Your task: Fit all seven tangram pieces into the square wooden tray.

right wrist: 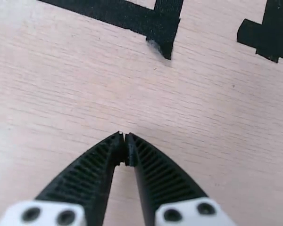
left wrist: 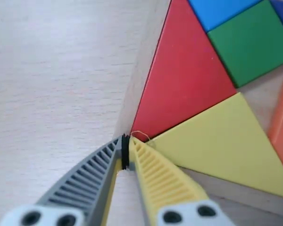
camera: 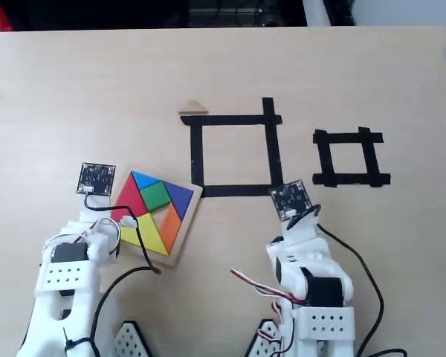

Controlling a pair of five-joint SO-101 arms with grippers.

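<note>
The square wooden tray (camera: 180,245) lies turned at an angle at the front left. It holds a red triangle (left wrist: 184,75), a yellow triangle (left wrist: 221,146), a green square (left wrist: 252,42), blue pieces (camera: 145,181) and an orange piece (camera: 171,223). Bare wood (left wrist: 266,92) shows between the green and the orange. My left gripper (left wrist: 125,141) is shut, empty, its tips at the tray's rim (left wrist: 148,47) where red meets yellow. My right gripper (right wrist: 124,137) is shut over bare table near the taped square's corner (right wrist: 162,40). A small tan triangle (camera: 193,108) lies beyond the large taped square.
Two squares of black tape mark the table: a large one (camera: 235,119) in the middle and a small one (camera: 351,178) to its right. Circuit boards (camera: 97,178) sit on both arms. The right arm (camera: 310,271) stands at the front, right of the tray.
</note>
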